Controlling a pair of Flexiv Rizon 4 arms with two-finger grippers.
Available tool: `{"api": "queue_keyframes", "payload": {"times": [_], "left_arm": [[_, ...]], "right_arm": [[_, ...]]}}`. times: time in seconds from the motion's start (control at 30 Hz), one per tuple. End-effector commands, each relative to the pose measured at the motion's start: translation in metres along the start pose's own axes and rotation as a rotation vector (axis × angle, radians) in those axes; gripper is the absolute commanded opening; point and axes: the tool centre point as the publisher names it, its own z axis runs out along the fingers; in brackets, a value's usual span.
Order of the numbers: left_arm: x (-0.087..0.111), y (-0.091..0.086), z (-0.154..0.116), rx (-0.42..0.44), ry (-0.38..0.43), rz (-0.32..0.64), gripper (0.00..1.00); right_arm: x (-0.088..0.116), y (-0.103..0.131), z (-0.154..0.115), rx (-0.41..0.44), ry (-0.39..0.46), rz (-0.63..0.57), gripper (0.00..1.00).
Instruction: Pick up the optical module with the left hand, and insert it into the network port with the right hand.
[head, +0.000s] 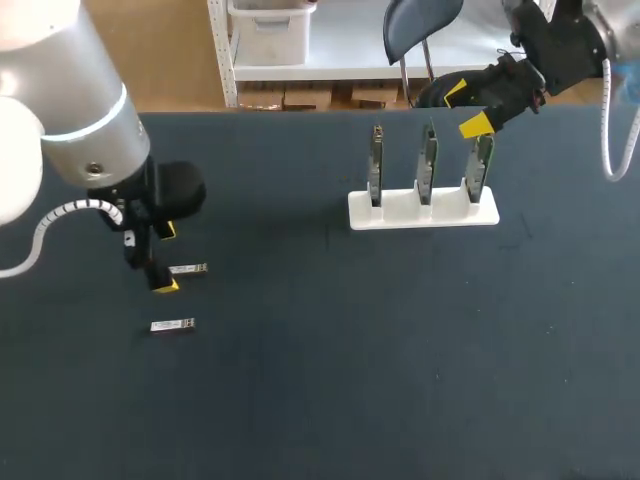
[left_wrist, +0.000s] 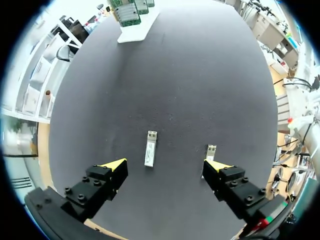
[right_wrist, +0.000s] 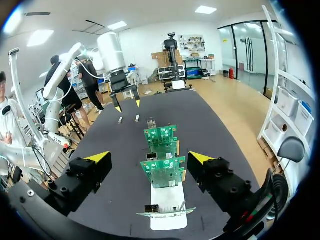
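Over to the left gripper (left_wrist: 166, 165): spread wide, gripping nothing, hanging above the dark table (left_wrist: 200, 75). From its own wrist, shows one optical module (left_wrist: 150, 148) lying flat between the fingers, untouched, and a second module (left_wrist: 210, 150) just beside one yellow tip, contact unclear. On to the right gripper (right_wrist: 149, 157): also wide open and empty, poised over the white stand (right_wrist: 167, 202) and its three upright green boards (right_wrist: 162, 172). Only from the head view, reveals the two arms well apart, with modules at the left and stand at the right.
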Motion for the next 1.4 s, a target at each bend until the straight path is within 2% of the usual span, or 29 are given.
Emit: {"api": "queue_keyframes", "payload": {"times": [0.03,0.13,0.37,0.6,1.4], "left_arm": [[-0.003,0.007,0.01,0.023,0.008,0.015,1.0],[-0.002,0.006,0.019,0.039,0.026,0.041,1.0],[0.005,0.009,0.03,0.054,0.063,0.031,1.0],[0.011,0.013,0.039,0.058,0.069,0.017,1.0],[0.01,0.025,0.058,0.116,0.081,0.03,1.0]], "right_arm": [[0.0,0.001,0.0,0.002,0.0,0.0,1.0],[0.0,0.001,0.0,0.002,0.0,0.0,1.0],[0.0,0.001,0.0,0.002,0.0,0.0,1.0],[0.0,0.001,0.0,0.002,0.0,0.0,1.0],[0.0,0.001,0.0,0.002,0.0,0.0,1.0]]}}
